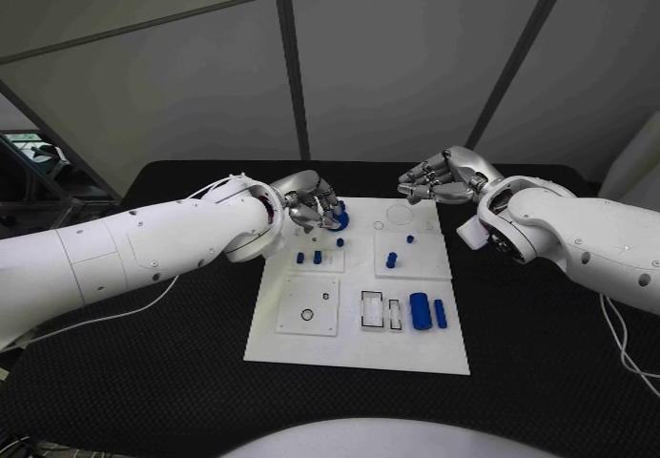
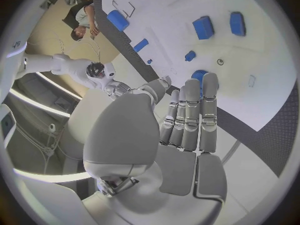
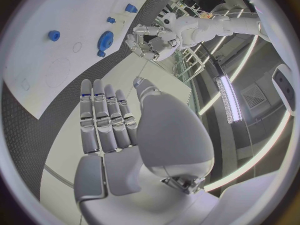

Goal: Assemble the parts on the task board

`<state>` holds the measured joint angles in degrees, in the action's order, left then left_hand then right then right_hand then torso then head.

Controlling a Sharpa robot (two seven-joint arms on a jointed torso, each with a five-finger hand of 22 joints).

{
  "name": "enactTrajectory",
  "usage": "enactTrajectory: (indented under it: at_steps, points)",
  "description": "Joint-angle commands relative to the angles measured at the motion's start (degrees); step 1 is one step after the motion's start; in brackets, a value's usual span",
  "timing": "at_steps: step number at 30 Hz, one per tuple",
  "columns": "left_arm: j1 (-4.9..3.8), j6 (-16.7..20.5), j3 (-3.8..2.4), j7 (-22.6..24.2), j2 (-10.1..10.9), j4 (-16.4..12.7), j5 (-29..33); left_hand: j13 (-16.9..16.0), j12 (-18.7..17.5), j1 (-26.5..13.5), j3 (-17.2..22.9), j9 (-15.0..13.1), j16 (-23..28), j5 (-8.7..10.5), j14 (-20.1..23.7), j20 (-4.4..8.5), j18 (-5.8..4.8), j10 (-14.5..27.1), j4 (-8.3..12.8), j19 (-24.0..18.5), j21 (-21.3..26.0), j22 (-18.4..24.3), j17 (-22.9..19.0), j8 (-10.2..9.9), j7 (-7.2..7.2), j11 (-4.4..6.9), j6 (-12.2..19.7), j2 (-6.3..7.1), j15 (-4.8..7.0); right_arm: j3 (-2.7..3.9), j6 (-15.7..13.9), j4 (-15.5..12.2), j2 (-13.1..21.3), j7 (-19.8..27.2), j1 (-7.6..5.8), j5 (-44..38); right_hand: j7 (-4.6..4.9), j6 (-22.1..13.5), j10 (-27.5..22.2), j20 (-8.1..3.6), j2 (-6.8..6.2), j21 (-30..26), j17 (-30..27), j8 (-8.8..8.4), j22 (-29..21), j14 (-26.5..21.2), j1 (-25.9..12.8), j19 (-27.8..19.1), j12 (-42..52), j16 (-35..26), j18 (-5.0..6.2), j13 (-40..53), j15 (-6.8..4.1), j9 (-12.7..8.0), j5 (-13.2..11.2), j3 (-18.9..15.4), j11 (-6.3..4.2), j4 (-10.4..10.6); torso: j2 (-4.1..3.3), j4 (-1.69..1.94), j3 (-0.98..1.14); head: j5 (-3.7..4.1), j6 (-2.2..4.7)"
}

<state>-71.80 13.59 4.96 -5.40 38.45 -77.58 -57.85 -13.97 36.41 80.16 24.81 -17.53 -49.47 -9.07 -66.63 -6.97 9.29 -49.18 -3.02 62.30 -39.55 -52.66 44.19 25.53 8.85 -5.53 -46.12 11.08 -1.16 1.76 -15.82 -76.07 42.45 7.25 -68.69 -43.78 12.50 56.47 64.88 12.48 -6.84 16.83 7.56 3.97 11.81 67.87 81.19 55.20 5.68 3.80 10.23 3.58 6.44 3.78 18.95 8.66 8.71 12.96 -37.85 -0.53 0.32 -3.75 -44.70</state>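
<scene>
White flat task board (image 1: 360, 351) in the middle of the black table (image 1: 550, 363), bearing small blue plastic parts. Left hand (image 1: 314, 208) at the board's far left corner, fingers extended together over a round blue gear-like part (image 1: 339, 220); contact cannot be told. Right hand (image 1: 443, 177) beyond the board's far edge, fingers straight, side by side, holding nothing. Two blue cylinders (image 1: 428, 312) near the board's right edge.
</scene>
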Motion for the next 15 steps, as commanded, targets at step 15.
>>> enactTrajectory:
  at_steps: [15]
  points:
    - [1.56,-2.0,1.58,7.3,-4.9,5.6,-20.7,7.7,-8.0,-0.1,-2.3,7.3,-20.8,0.06,-14.7,0.80,-3.42,-3.1,0.4,16.3,-24.8,-18.3,13.9,-7.0,-1.58,0.40,-6.0,0.93,0.66,0.02,0.4,-0.5,-0.3,0.4,-0.04,-0.4,-0.04,-0.2,-0.5,0.08,0.63,-0.2,-0.1,-0.11,-0.1,-0.4,-0.2,0.4,0.3,-0.1,0.19,0.0,-0.08,0.1,0.3,-0.3,0.14,-0.1,0.05,0.06,-0.01,0.69,-0.02]
